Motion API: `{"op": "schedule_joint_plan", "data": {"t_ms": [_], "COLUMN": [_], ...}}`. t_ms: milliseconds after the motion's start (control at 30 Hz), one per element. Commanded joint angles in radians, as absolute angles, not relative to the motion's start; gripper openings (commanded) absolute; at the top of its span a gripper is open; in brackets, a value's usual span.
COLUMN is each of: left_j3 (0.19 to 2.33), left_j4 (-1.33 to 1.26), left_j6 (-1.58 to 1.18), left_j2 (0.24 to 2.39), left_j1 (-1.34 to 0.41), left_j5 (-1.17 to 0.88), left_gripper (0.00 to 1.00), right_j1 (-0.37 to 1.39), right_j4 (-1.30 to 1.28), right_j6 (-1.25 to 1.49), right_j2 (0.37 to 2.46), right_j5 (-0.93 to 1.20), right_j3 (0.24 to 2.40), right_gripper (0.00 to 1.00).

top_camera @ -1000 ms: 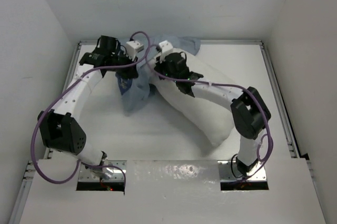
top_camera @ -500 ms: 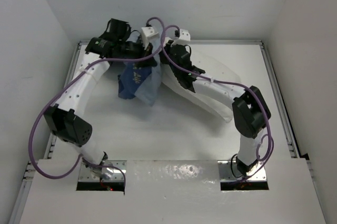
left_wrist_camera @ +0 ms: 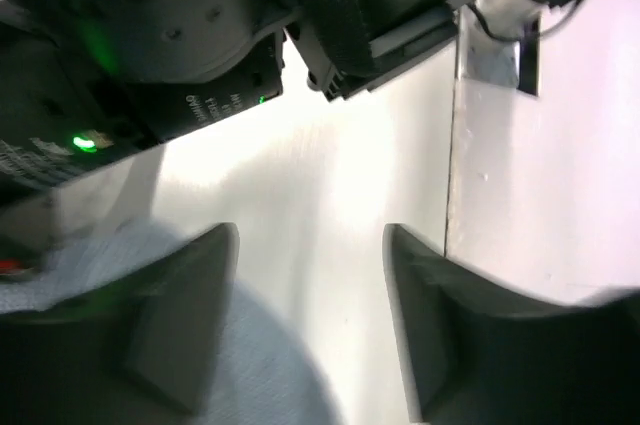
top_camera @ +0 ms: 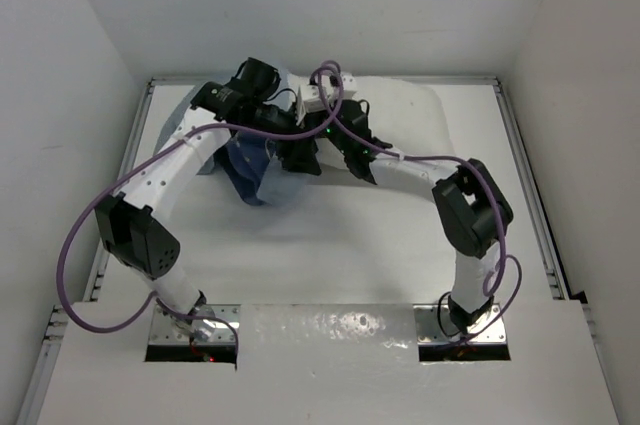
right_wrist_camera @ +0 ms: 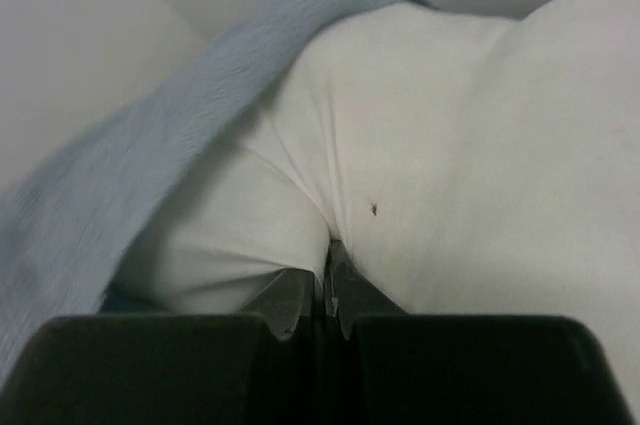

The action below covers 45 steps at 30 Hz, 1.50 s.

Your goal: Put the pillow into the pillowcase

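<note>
The white pillow (top_camera: 412, 117) lies at the back right of the table. My right gripper (right_wrist_camera: 328, 280) is shut on a pinched fold of the pillow (right_wrist_camera: 470, 165). The blue pillowcase (top_camera: 252, 173) hangs crumpled at the back left of centre, under the two wrists. Its pale inner side drapes over the pillow's left end as the pillowcase (right_wrist_camera: 150, 175) in the right wrist view. My left gripper (left_wrist_camera: 310, 235) is open with white surface and some pale blue pillowcase between its fingers. A patch of pale blue pillowcase (left_wrist_camera: 250, 365) lies beside its left finger. From above, the left gripper (top_camera: 298, 155) sits just over the pillowcase.
White walls close in the table (top_camera: 300, 255) at the back and on both sides, with metal rails (top_camera: 525, 175) along its edges. Purple cables (top_camera: 80, 235) loop off both arms. The right arm's black wrist (left_wrist_camera: 380, 5) is close above my left fingers.
The left wrist has swung to the right, the two wrists crossing close together. The pillow went from lying diagonally to the back right. My left gripper has opened and let go of the pillowcase.
</note>
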<state>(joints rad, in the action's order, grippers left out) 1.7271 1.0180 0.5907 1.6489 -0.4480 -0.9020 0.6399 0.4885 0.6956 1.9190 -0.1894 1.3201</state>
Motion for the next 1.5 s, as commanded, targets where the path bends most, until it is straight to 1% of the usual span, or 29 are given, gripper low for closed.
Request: {"op": "schedule_joint_plan", "data": {"t_ms": [0,67,100,167,200,233,333,367,400,433,467,500,533,600,633,667,700,733,767,833,900,1000,1067,1100,1133,1200,1233,1333,1467], "left_j3": [1.787,1.819,1.836,1.896,1.94,1.96,1.979,1.968,1.947,1.939,1.937,1.953,1.969,1.997,2.0,1.996,1.999,2.005,2.032,2.052,2.063,2.129,2.174,2.152,2.114,2.111,2.112,2.12,2.163], "left_j4": [1.09,1.136,1.14,1.14,1.137,1.125,0.996,0.914,0.885,0.859,0.827,0.819,0.812,0.787,0.741,0.714,0.691,0.66,0.655,0.649,0.646,0.714,0.813,0.816,0.81,0.848,0.86,0.911,0.983], "left_j6": [0.643,0.681,0.681,0.677,0.675,0.663,0.483,0.442,0.417,0.381,0.365,0.35,0.319,0.295,0.266,0.252,0.23,0.221,0.215,0.198,0.196,0.18,0.175,0.184,0.19,0.202,0.209,0.248,0.282], "left_j2": [1.577,1.566,1.56,1.543,1.539,1.536,1.546,1.552,1.563,1.593,1.614,1.665,1.696,1.768,1.784,1.808,1.822,1.839,1.879,1.914,1.956,2.037,2.081,2.077,2.071,2.082,2.086,2.097,2.112], "left_j1": [-0.468,-0.46,-0.457,-0.448,-0.446,-0.446,-0.44,-0.44,-0.44,-0.44,-0.44,-0.44,-0.44,-0.437,-0.436,-0.431,-0.422,-0.419,-0.413,-0.399,-0.385,-0.376,-0.371,-0.371,-0.371,-0.371,-0.371,-0.37,-0.364], "left_j5": [-0.925,-0.846,-0.819,-0.752,-0.733,-0.709,-0.559,-0.422,-0.357,-0.292,-0.181,-0.138,-0.076,-0.026,0.023,0.049,0.069,0.105,0.118,0.158,0.175,0.219,0.175,0.16,0.126,0.094,0.066,0.006,-0.145], "left_gripper": [0.69,0.83,0.86,0.94,0.95,1.0,0.98,0.81,0.7,0.4,0.26,0.17,0.04,0.02,0.08,0.17,0.37,0.45,0.49,0.6,0.62,0.64,0.62,0.55,0.5,0.35,0.31,0.23,0.19], "right_j1": [0.638,0.638,0.64,0.64,0.641,0.64,0.64,0.64,0.638,0.637,0.635,0.632,0.617,0.595,0.568,0.549,0.519,0.502,0.486,0.445,0.419,0.413,0.411,0.411,0.414,0.428,0.437,0.491,0.593], "right_j4": [0.681,0.661,0.625,0.55,0.528,0.505,0.402,0.344,0.318,0.289,0.24,0.218,0.174,0.153,0.155,0.155,0.155,0.164,0.17,0.193,0.186,0.102,0.005,-0.033,-0.081,-0.103,-0.091,-0.017,0.063], "right_j6": [0.548,0.462,0.44,0.385,0.373,0.356,0.257,0.232,0.206,0.155,0.128,0.103,0.054,0.025,0.026,0.031,0.05,0.063,0.08,0.119,0.135,0.111,0.083,0.071,0.066,0.055,0.049,0.041,0.037], "right_j2": [1.778,1.723,1.707,1.668,1.654,1.64,1.586,1.571,1.543,1.533,1.523,1.519,1.522,1.552,1.568,1.583,1.615,1.63,1.644,1.69,1.73,1.824,1.896,1.911,1.922,1.916,1.901,1.797,1.668], "right_j5": [0.003,0.05,0.095,0.171,0.196,0.213,0.241,0.233,0.219,0.187,0.167,0.155,0.172,0.189,0.193,0.198,0.198,0.202,0.202,0.186,0.125,-0.026,-0.078,-0.106,-0.11,-0.074,-0.055,-0.005,-0.027], "right_j3": [1.171,1.109,1.059,1.014,1.005,0.999,1.017,1.044,1.06,1.078,1.113,1.133,1.179,1.222,1.239,1.273,1.288,1.313,1.322,1.342,1.364,1.44,1.497,1.506,1.502,1.462,1.391,1.219,1.062], "right_gripper": [0.0,0.02,0.05,0.23,0.32,0.52,0.75,0.76,0.73,0.61,0.14,0.0,0.0,0.0,0.09,0.36,0.47,0.55,0.69,0.75,0.83,0.9,0.9,0.88,0.75,0.6,0.48,0.24,0.2]}}
